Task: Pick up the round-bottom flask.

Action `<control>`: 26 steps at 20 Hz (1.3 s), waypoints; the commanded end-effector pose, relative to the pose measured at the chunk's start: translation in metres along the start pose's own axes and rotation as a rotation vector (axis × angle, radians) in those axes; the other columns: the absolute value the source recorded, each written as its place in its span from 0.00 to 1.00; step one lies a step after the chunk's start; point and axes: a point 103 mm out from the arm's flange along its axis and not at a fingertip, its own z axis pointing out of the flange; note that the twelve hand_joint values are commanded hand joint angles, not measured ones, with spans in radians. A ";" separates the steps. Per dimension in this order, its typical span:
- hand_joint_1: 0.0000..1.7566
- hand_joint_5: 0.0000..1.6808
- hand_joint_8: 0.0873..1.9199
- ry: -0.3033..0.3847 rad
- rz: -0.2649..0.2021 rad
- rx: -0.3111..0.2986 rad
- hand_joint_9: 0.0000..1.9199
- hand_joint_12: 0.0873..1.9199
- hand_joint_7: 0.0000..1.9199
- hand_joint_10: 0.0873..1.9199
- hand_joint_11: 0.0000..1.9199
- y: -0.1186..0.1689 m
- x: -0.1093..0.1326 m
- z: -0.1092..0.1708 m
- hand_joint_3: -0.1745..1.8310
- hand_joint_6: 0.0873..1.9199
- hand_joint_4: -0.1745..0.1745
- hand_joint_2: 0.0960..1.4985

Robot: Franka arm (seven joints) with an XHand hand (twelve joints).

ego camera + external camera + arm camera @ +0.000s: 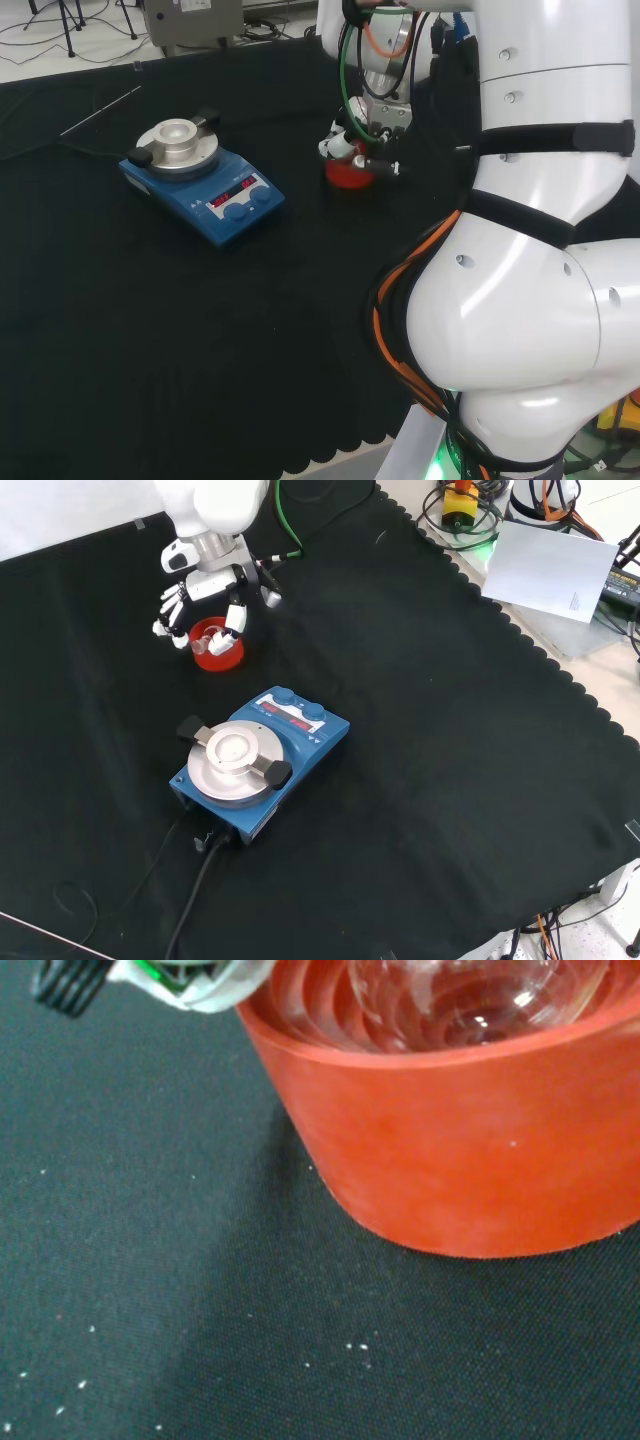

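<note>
Front view, from left to right: the robot hand is seen near the top left of the counter, lowered over a red ribbed stand, with its white and black fingers spread and curved down around the stand's upper edge. The round-bottom flask is seated in the stand, shown as clear glass inside the red ring; whether the fingers touch the glass cannot be told, so the grasp cannot be judged as closed on it. Below and a little to the right of the stand, well apart from it, a blue hotplate stirrer with a round silver top plate is placed on the black cloth, and its cable is led toward the lower edge. In the head view, the stirrer is seen at the left, a thin metal rod lies beyond it, and the red stand is seen to the right with the robot hand directly above it. In the wrist view, the stand is seen close, resting on the cloth, with the flask's rounded glass bottom seated among its inner ribs.
</note>
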 end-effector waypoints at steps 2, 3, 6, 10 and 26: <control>0.53 0.47 0.26 -0.004 0.003 -0.008 0.25 0.68 0.15 0.29 0.07 0.000 0.000 0.004 0.42 0.34 0.61 0.35; 0.53 0.49 0.26 -0.008 0.002 -0.012 0.26 0.68 0.15 0.29 0.08 0.000 0.000 0.005 0.41 0.33 0.63 0.35; 0.54 0.56 0.26 -0.014 0.001 -0.034 0.26 0.68 0.16 0.29 0.08 -0.001 0.001 0.005 0.41 0.32 0.68 0.36; 0.62 0.72 0.26 -0.022 -0.006 -0.076 0.29 0.67 0.19 0.28 0.10 -0.003 0.002 0.000 0.35 0.32 0.98 0.45; 0.64 0.73 0.25 0.048 0.002 -0.148 0.34 0.67 0.23 0.25 0.14 -0.021 0.003 -0.039 0.46 0.38 1.00 0.38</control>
